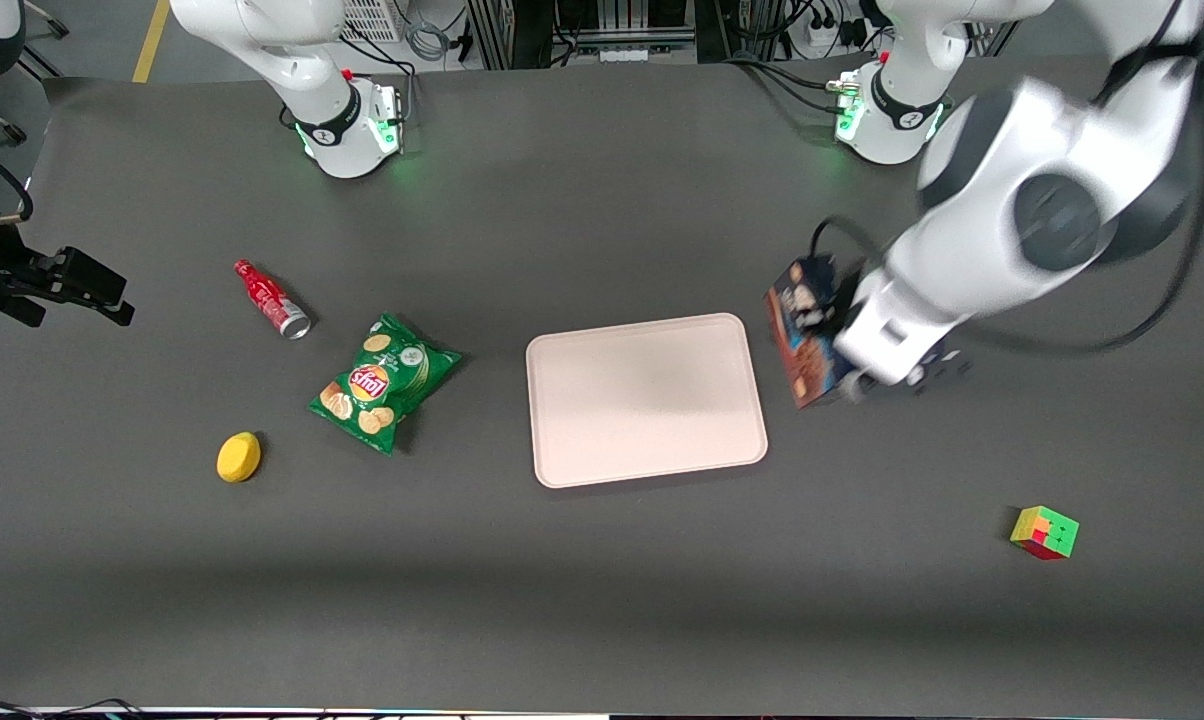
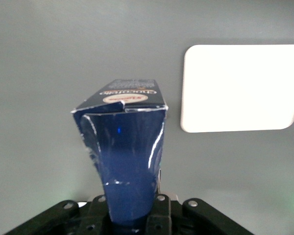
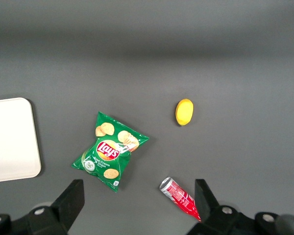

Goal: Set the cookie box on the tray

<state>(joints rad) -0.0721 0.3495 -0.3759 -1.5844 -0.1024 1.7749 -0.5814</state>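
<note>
I see the large flat pale pinkish-beige rectangular tray (image 1: pixel 646 400) with nothing on it, just beside my pincer (image 2: pixel 132 208) toward the parked arm's end. The pincer is clamped on the small oblong dark navy-blue cookie box (image 1: pixel 804 345), which hangs raised above the dark grey tabletop (image 1: pixel 602 580), close by the tray's edge but not over it. In the wrist view the carton sticks out from between the fingers, its blue side dented and creased where it is squeezed, a small oval white-orange logo on its end flap; from the front I read a brownish cookie picture on one face. Well away from the pincer, toward the parked arm's end, lie a green crisp bag (image 1: pixel 384 383), a round yellow lemon-like object (image 1: pixel 239 457) and a red drinks can (image 1: pixel 271 298) on its side. A multicoloured puzzle cube (image 1: pixel 1044 532) sits nearer the front camera than the pincer.
</note>
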